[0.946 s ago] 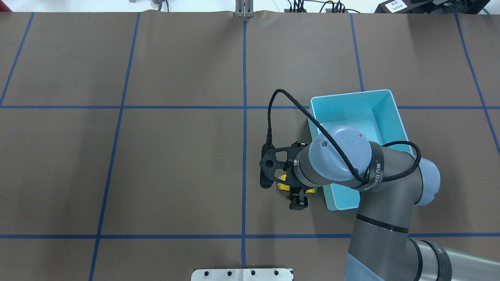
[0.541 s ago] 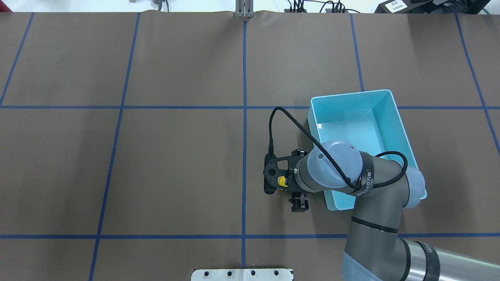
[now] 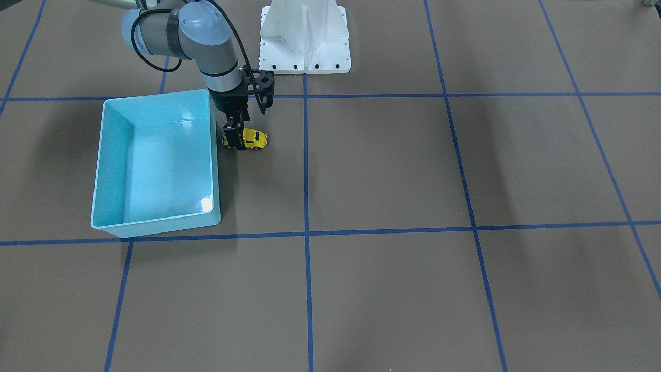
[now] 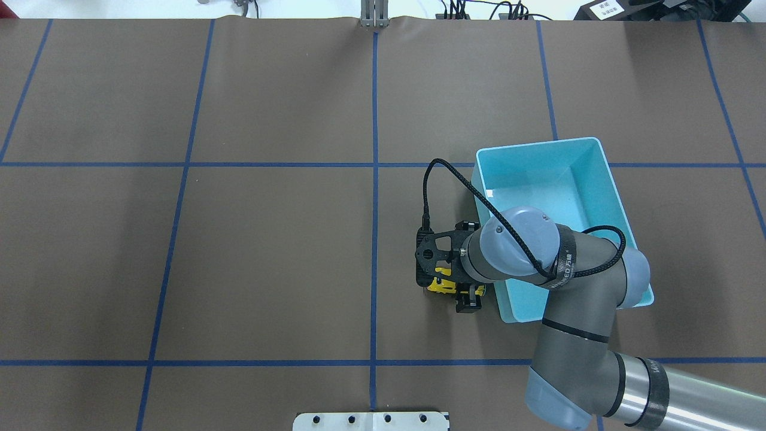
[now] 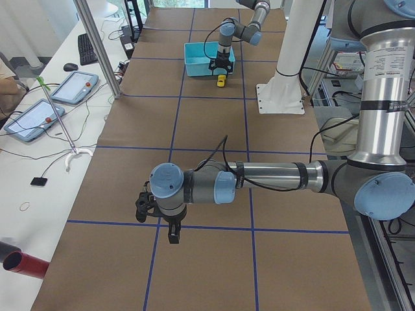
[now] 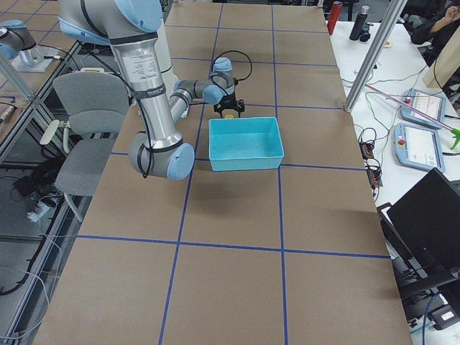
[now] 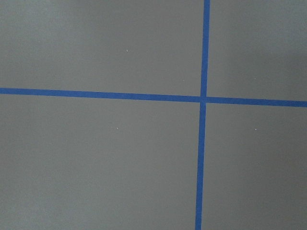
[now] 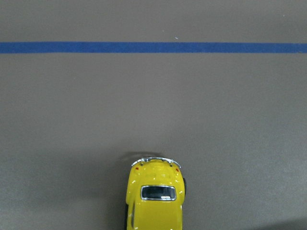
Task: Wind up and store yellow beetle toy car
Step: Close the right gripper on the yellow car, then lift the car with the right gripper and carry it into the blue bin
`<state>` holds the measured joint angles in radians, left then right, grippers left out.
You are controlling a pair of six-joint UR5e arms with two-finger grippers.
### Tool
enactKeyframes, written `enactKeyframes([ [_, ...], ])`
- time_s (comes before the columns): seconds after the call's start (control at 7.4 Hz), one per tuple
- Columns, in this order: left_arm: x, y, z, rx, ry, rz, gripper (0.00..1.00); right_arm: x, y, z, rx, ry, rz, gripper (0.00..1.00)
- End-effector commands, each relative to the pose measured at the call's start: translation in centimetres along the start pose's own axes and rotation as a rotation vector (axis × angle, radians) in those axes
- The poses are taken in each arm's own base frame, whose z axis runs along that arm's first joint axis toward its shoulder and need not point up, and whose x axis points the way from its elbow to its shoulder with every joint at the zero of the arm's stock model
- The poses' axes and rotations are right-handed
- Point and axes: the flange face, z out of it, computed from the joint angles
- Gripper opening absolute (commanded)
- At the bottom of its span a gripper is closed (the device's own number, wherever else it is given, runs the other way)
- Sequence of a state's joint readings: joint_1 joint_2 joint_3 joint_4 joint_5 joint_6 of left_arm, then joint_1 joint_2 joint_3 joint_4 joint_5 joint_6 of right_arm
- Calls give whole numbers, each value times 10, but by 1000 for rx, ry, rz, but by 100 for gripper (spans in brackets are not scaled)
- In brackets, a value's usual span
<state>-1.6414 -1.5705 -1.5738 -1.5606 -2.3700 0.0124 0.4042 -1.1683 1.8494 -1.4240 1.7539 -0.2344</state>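
The yellow beetle toy car (image 3: 254, 138) stands on its wheels on the brown table, just beside the light blue bin (image 3: 160, 165). My right gripper (image 3: 235, 138) points straight down and is open over the car's end nearest the bin. In the overhead view the wrist hides most of the car (image 4: 441, 287) and of the right gripper (image 4: 462, 292). The right wrist view shows the car's roof and rear (image 8: 154, 196) at the bottom edge. My left gripper (image 5: 172, 233) hangs over bare table far away; I cannot tell whether it is open or shut.
The bin (image 4: 556, 173) is empty, its long wall right next to the car. Blue tape lines (image 4: 374, 179) cross the mat. The white robot base (image 3: 304, 36) stands behind the car. A camera cable (image 4: 446, 170) loops over the bin's corner.
The right gripper has moved down and a little to the right, toward the bin; the car has not moved. The wrist has turned slightly. The bin has not moved.
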Motion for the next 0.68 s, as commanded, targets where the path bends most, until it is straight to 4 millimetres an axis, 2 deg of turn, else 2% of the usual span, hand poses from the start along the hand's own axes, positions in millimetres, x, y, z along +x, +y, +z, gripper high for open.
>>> enactKeyframes([
  [0.0, 0, 1, 0, -1, 0, -1, 100, -6, 1, 6, -2, -9, -4, 100],
  [0.27, -1, 1, 1, -2, 0, -3, 100, -19, -3, 15, -11, -23, -15, 100],
  [0.54, 0, 0, 0, -1, 0, -1, 100, -23, -4, 18, -14, -28, -18, 100],
])
